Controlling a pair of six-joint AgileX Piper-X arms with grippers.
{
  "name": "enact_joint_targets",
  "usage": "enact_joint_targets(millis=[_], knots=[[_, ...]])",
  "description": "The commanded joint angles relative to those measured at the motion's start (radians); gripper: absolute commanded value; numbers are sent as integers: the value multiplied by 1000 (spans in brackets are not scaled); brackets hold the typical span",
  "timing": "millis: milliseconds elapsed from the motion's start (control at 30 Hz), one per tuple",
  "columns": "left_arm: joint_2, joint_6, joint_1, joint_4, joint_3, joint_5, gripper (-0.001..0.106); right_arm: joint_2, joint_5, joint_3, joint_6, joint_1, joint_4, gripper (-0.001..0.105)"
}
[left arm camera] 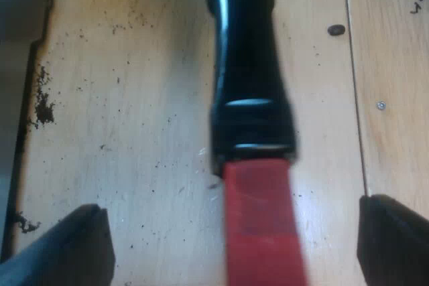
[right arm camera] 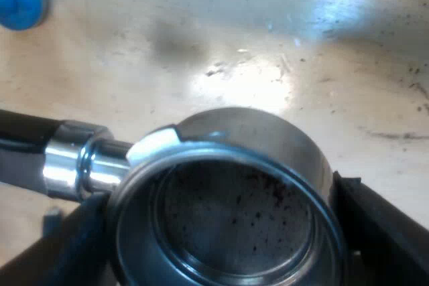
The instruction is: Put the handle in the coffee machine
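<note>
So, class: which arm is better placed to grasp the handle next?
Left, probably. The left claw sits open astride the handle's red end and need only close. The right claw clasps the holder's basket, away from the handle.

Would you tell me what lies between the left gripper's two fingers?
In the left wrist view, the red handle end of the holder lies between the open left gripper's fingers, touching neither; wooden table shows beside it.

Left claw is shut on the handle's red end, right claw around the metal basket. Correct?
No: the left wrist view shows the left claw open, fingers apart on both sides of the handle's red end. The right claw is around the metal basket.
</note>
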Motion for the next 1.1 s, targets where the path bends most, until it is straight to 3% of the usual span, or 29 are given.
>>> enact_joint_targets(millis=[33,233,633,700,867,1100], knots=[[29,4,-3,-23,-4,18,76,-34,-32,-15,-17,-6,-8,0],[75,41,-3,-40,-4,103,76,-46,-53,-15,-17,-6,-8,0],[89,59,-3,-52,19,105,75,-46,-53,-15,-12,-6,-15,0],[89,59,-3,-55,19,105,73,-46,-53,-15,-12,-6,-15,0],[89,73,-3,-58,19,107,55,-46,-53,-15,-9,-6,-15,0],[89,80,-3,-58,19,146,50,-46,-53,-15,5,-6,-15,0]])
